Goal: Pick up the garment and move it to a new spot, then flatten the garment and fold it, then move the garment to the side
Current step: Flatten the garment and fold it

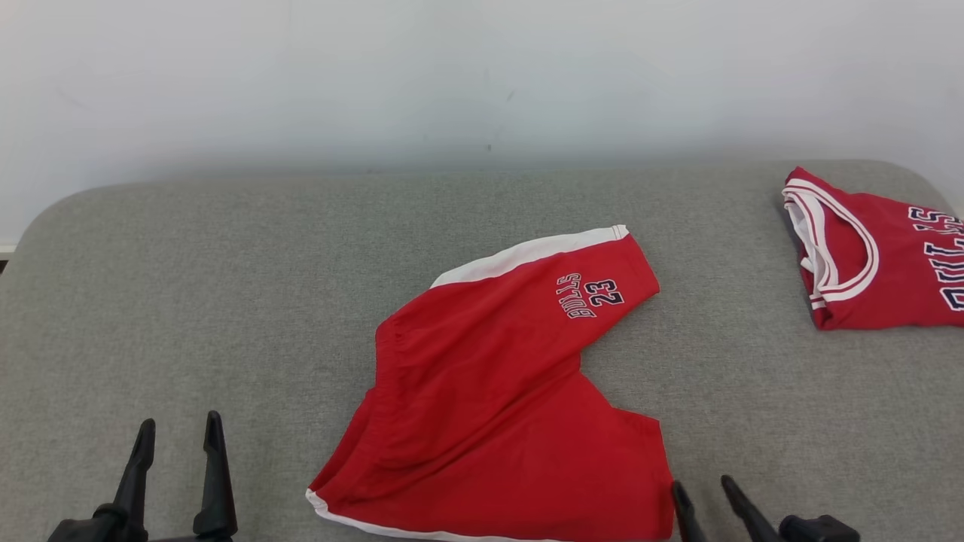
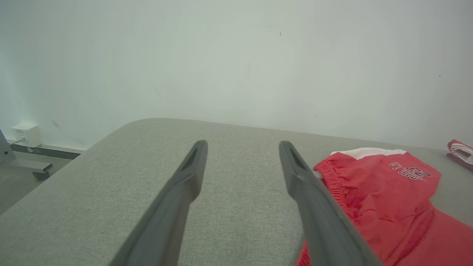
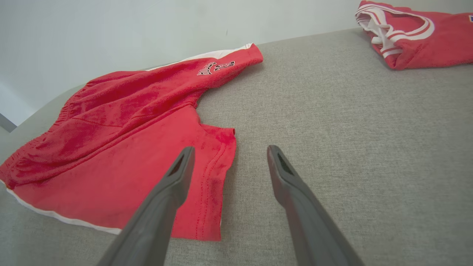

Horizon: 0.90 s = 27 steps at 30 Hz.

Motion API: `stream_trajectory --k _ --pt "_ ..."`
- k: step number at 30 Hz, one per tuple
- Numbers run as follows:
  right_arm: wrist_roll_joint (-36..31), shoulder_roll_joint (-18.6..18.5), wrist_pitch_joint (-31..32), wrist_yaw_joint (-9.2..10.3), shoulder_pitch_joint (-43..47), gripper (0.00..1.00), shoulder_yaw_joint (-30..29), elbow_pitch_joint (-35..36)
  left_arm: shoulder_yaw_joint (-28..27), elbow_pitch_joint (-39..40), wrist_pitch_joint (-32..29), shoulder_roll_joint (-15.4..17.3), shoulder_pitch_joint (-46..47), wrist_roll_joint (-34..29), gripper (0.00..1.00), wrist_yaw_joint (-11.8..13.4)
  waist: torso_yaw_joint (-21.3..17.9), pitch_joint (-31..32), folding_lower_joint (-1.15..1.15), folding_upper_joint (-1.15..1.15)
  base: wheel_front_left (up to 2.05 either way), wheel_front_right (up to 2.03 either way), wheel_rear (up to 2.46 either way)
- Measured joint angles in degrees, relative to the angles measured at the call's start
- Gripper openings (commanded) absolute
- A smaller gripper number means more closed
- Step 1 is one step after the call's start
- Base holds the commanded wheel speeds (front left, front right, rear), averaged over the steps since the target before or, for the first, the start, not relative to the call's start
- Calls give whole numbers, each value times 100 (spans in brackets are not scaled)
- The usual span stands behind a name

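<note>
The garment (image 1: 489, 391), red shorts with white side stripes and "BULLS 23" print, lies spread and slightly rumpled in the middle of the grey padded surface (image 1: 188, 301). My left gripper (image 1: 181, 421) stands open at the lower left, well left of the shorts' waistband, holding nothing. In the left wrist view the gripper (image 2: 242, 145) is over bare grey fabric with the shorts (image 2: 388, 192) to its right. My right gripper (image 1: 702, 483) is open at the near leg hem. In the right wrist view the gripper (image 3: 230, 149) straddles the hem corner of the shorts (image 3: 122, 129), empty.
A folded red jersey (image 1: 881, 256) with white neck trim lies at the far right of the surface, seen too in the right wrist view (image 3: 417, 40). A pale wall (image 1: 482, 75) rises behind. A white box (image 2: 26, 135) sits off the left edge.
</note>
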State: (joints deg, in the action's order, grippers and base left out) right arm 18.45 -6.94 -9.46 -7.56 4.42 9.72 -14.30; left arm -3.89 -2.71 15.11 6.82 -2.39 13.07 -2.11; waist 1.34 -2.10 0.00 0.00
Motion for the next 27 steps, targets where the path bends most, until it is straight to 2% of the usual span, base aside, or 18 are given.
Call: stream_trajectory --k 10,11,12,13,21,27 --pt "185 -32 315 0 -320 100 461 -812 -162 -90 0 -225 77 -261 100 -268 174 -70 0 0 0 0 0" --pt "219 -36 299 0 -363 88 515 -894 -183 -94 1 -240 77 -274 100 -297 188 -79 0 0 0 0 0" --pt "261 -37 290 1 -420 48 569 -982 -202 -103 0 -250 77 -290 100 -303 200 -88 0 0 0 0 0" --pt "281 -45 278 0 -478 0 635 -1049 -225 -112 1 -258 77 -299 100 -325 209 -98 0 0 0 0 0" --pt "311 -162 -314 0 -822 0 845 -1015 -315 -140 1 -327 102 -371 100 -399 223 -144 0 0 0 0 0" --pt "509 -350 -274 1 -1222 0 888 -782 -282 -200 1 -363 171 -385 100 -446 217 -183 0 0 0 0 0"
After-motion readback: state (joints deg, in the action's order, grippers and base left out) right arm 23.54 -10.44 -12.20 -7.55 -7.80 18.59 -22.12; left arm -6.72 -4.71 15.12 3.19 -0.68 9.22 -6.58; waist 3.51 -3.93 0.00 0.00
